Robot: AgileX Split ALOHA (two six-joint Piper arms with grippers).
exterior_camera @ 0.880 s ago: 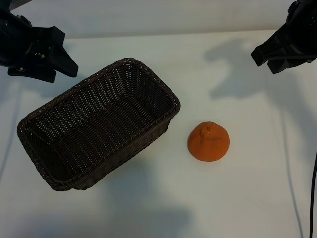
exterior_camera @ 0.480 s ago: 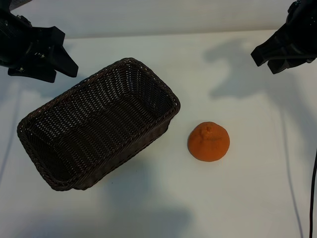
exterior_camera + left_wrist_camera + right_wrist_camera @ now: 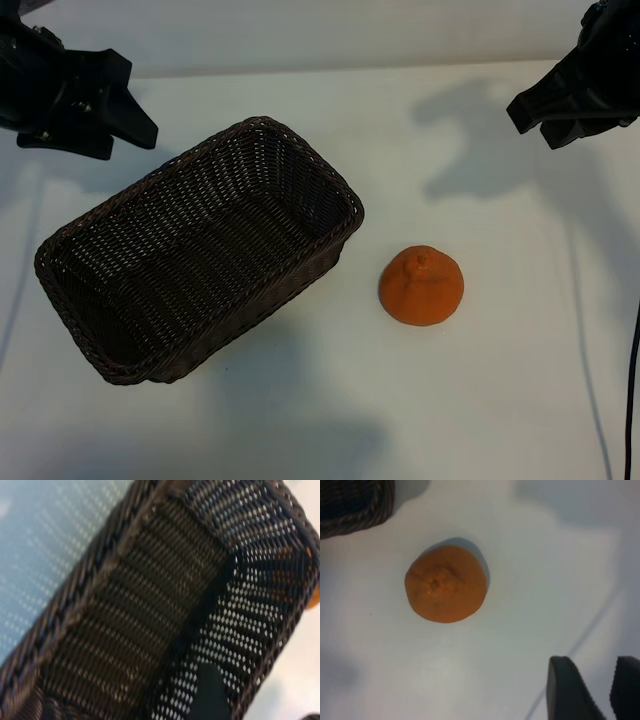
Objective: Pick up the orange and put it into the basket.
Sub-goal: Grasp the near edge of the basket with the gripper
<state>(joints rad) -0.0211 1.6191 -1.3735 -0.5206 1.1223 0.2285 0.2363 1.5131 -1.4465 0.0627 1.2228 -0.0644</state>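
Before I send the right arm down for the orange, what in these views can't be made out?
- Left pincer: its tips are missing from the left wrist view, which the basket fills.
- Orange: its underside is hidden in every view; in the left wrist view it shows only as patches through the weave and a sliver past the rim.
- Right pincer: cut off by the right wrist view's edge; a gap shows between its fingers.

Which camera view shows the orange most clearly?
The right wrist view: the orange is whole, close and unobstructed on the table. The exterior view also shows it whole, only farther off. The left wrist view gives just an orange sliver behind the basket.
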